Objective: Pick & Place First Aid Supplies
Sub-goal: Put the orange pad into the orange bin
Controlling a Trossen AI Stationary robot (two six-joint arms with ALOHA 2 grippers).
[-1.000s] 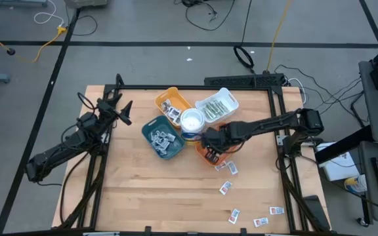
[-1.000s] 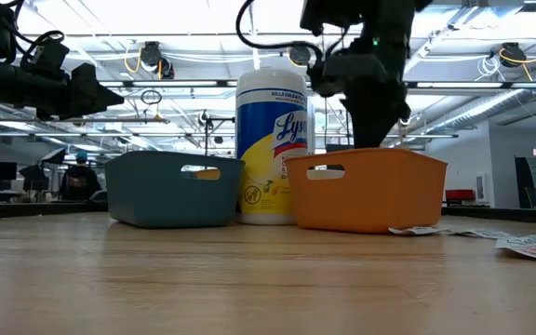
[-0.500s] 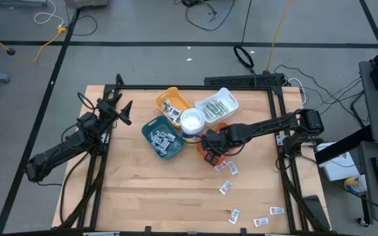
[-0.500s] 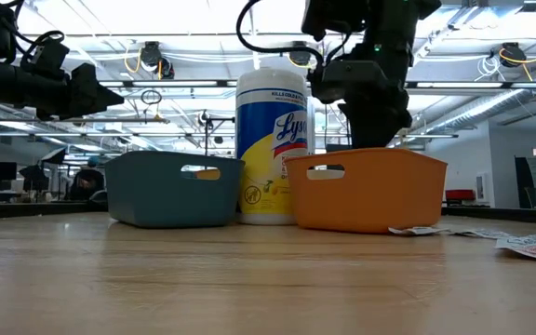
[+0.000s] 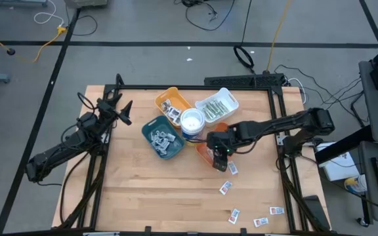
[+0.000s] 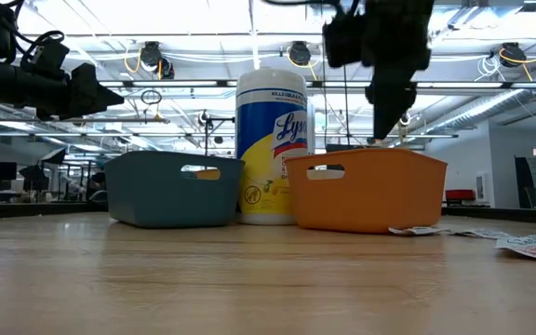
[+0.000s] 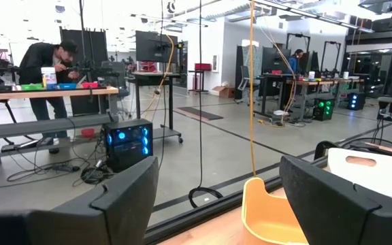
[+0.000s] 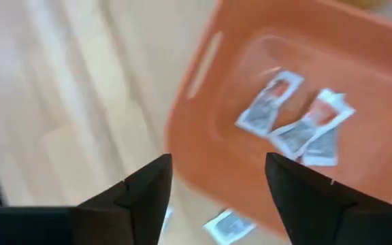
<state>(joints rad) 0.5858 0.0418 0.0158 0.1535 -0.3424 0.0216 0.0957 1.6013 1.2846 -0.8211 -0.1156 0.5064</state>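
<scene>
First aid supplies, small white packets with red marks (image 8: 298, 126), lie on the floor of the orange tray (image 8: 203, 61). More of them lie scattered on the table (image 5: 231, 169) toward its near right corner (image 5: 276, 210). My right gripper (image 8: 218, 163) is open and hangs above the orange tray's (image 5: 205, 155) near right side, pointing steeply down with nothing between its fingers; in the low view it (image 6: 391, 112) is clear above the rim. My left gripper (image 5: 122, 109) waits open at the table's far left, held high and level.
A blue tray (image 5: 163, 139) with small silvery pieces, a yellow tray (image 5: 173, 105) and a white tray (image 5: 216, 105) stand around a white round wipes tub (image 5: 191, 122), just left of and behind the orange tray. People work at benches in the room beyond the table.
My right gripper has risen from inside the orange tray to clear above its rim. It has shifted a little toward the table's right and near edges and has turned about its own axis.
</scene>
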